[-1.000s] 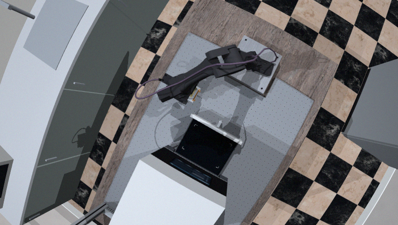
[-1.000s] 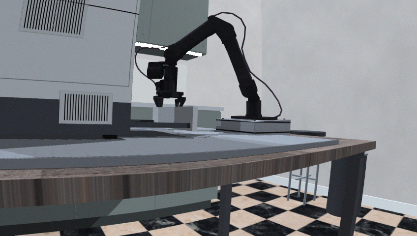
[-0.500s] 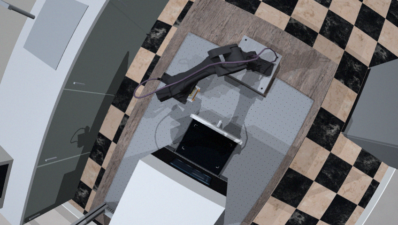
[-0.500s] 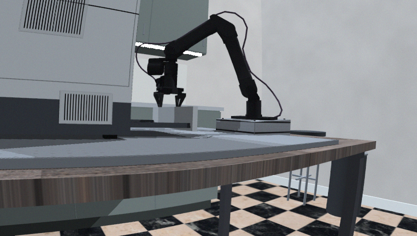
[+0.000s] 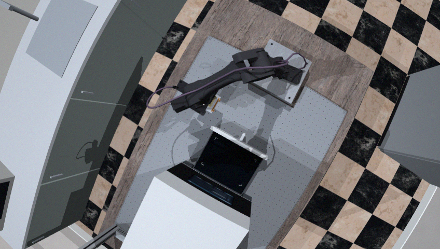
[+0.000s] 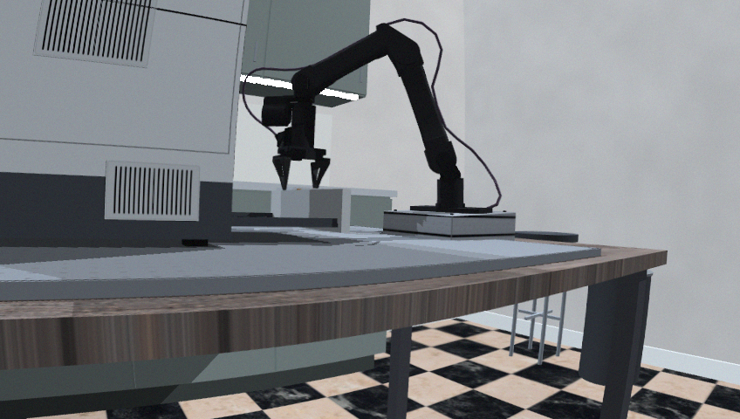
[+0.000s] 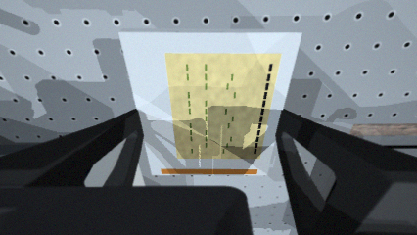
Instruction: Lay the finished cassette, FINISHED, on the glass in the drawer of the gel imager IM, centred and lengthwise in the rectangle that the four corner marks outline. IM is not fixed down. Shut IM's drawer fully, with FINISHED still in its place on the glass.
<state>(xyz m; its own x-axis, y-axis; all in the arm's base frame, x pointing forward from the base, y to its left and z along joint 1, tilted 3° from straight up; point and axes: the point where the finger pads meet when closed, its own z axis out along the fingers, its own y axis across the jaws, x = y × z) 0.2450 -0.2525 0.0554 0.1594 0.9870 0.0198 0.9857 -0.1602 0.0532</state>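
My gripper [image 5: 212, 105] [image 6: 299, 185] [image 7: 209, 117] is shut on FINISHED [image 5: 215, 104] [image 7: 215, 98], a clear flat cassette with a yellow gel, green and black dashes and an orange strip at one end. I hold it level by its long sides above the perforated mat [image 5: 308, 123], just beyond the drawer front [image 5: 239, 143] [image 6: 311, 207] of the gel imager IM [image 5: 185, 216] [image 6: 113, 103]. The drawer is pulled out. Its dark glass [image 5: 228, 160] shows white corner marks [image 5: 216, 138] and is bare. In the exterior view the cassette is barely visible between the fingertips.
A small white handle [image 5: 242, 136] sticks out of the drawer front. The arm's base plate [image 5: 274, 46] [image 6: 448, 220] sits on the far end of the wooden table [image 5: 339, 80] [image 6: 311, 316]. A dark round disc [image 6: 544, 236] lies beyond the base.
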